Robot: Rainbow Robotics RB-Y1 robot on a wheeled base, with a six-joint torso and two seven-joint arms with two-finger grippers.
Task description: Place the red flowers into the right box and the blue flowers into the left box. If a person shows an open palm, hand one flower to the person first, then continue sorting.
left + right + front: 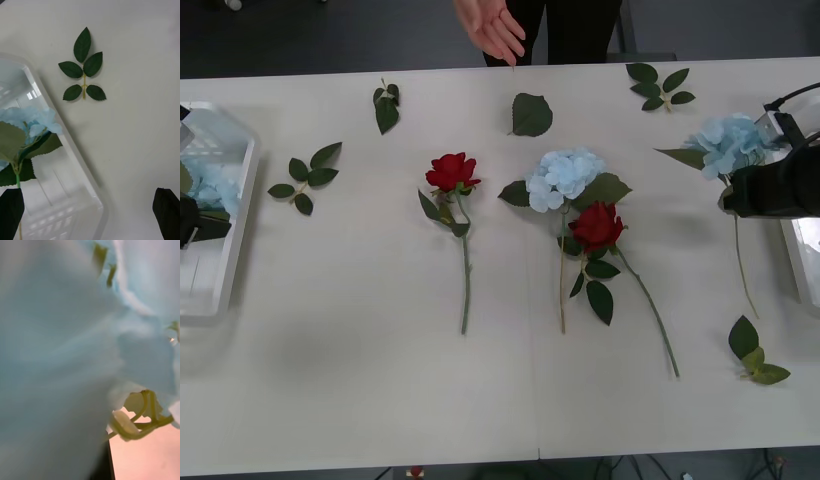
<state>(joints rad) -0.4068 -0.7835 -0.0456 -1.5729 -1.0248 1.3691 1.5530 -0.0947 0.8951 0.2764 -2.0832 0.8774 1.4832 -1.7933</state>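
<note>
Our right jaws [740, 195] sat at the right edge of the tabletop [340, 340], against a blue flower [728, 142] whose stem ran down toward us; they pinched it, and pale petals [56, 352] crowded the right wrist view. Just beyond lay the right box [805, 255]. Our left jaws [90, 213] were spread wide, black fingertips [167, 210] apart, hovering over the left box [67, 195], where another blue flower [33, 120] lay with its head toward the inner rim. A loose leaf sprig [83, 71] lay just beside that box. At mid-tabletop one red rose [452, 172] lay with its stem pointing toward us; a second rose [596, 226] lay touching a hydrangea [565, 178], its stem slanting right. At the far edge a person's open palm [495, 28] reached out. We read no writing.
</note>
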